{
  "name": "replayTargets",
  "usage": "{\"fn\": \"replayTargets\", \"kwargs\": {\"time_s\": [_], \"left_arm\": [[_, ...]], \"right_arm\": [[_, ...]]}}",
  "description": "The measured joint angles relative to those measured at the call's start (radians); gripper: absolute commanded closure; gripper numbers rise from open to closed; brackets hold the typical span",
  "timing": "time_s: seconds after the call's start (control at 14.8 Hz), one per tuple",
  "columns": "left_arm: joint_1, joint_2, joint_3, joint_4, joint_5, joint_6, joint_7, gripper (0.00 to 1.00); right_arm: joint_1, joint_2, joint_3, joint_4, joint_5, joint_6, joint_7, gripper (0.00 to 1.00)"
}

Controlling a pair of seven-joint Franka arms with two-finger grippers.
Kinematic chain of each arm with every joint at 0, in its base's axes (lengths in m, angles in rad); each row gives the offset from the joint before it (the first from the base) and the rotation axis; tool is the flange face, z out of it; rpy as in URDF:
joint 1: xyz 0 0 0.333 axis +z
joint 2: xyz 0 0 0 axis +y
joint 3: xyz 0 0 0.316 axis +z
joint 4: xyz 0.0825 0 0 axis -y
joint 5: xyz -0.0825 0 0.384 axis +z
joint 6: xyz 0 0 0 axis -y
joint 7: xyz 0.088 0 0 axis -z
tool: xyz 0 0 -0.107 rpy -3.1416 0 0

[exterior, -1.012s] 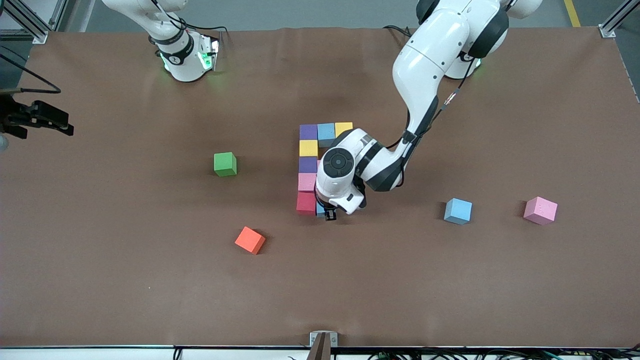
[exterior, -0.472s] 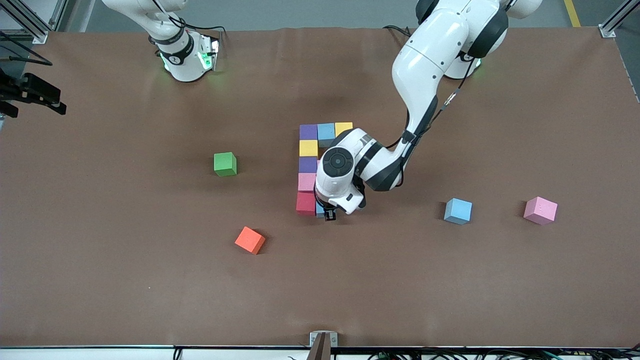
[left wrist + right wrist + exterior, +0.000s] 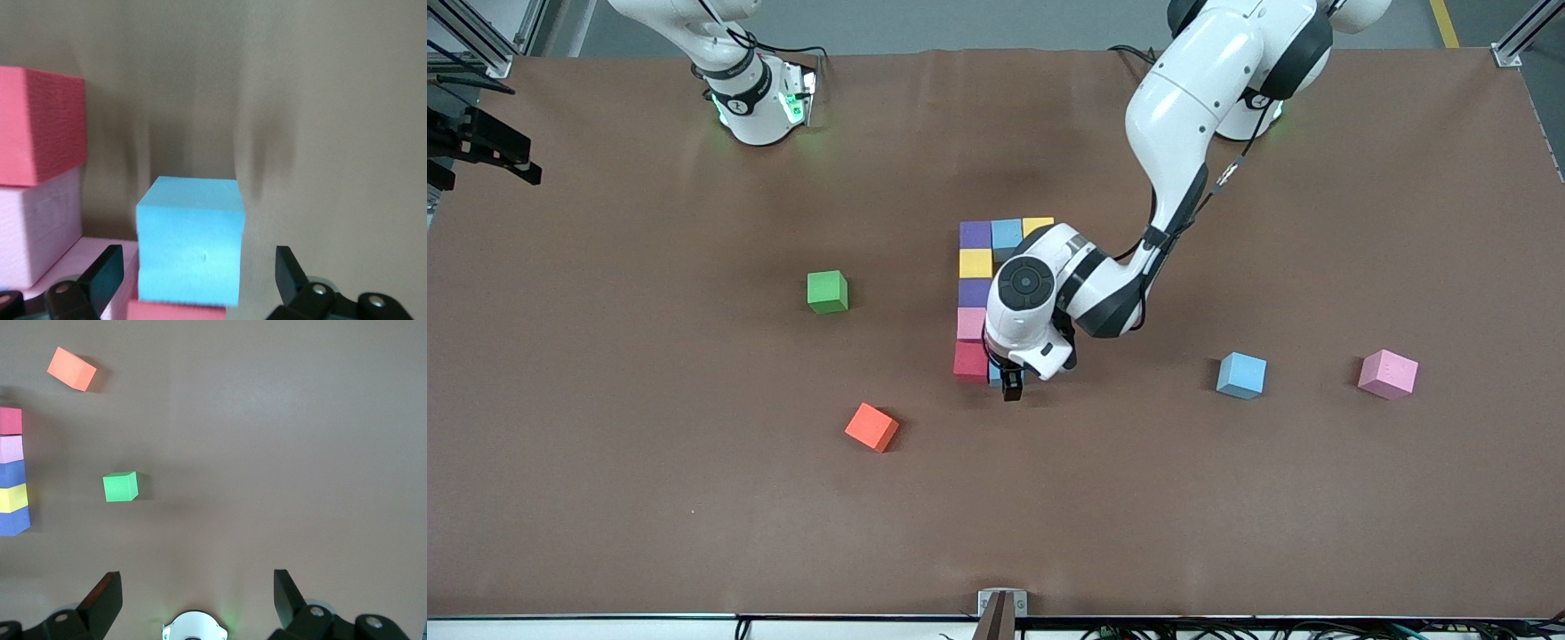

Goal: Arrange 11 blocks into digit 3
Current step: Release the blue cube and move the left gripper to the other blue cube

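Light blue foam cube (image 3: 190,247) sits at the six o'clock end of the digit 3 (image 3: 975,263), touching the red cube (image 3: 969,360). The left hand (image 3: 1009,387) straddles it, fingers apart and clear of it. Eight placed cubes show; the arm hides the middle prong. Probably left to place: the loose light blue cube (image 3: 1241,374), at four o'clock from the figure. The right hand (image 3: 485,151) waits, spread open, at ten o'clock.

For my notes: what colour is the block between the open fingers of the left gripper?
Light blue. The block shows best in the left wrist view.
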Motion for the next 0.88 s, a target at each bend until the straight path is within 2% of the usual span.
{"fn": "replayTargets", "kwargs": {"time_s": [0.27,0.47,0.67,0.88], "left_arm": [[0.009,-0.104,0.004,0.001,0.0,-0.123,0.058,0.0],[0.057,-0.202,0.01,-0.027,0.001,-0.186,0.171,0.0],[0.138,-0.312,0.012,-0.113,0.002,-0.195,0.358,0.0],[0.239,-0.429,0.012,-0.244,0.002,-0.199,0.557,0.0]], "right_arm": [[0.0,-0.011,-0.001,0.0,0.0,-0.001,0.0,0.0],[0.0,-0.024,-0.002,-0.001,0.0,-0.003,0.0,0.0],[0.0,-0.031,-0.002,-0.005,0.005,-0.004,0.0,0.0],[0.0,-0.031,-0.004,-0.007,0.017,-0.002,0.0,0.0]]}}
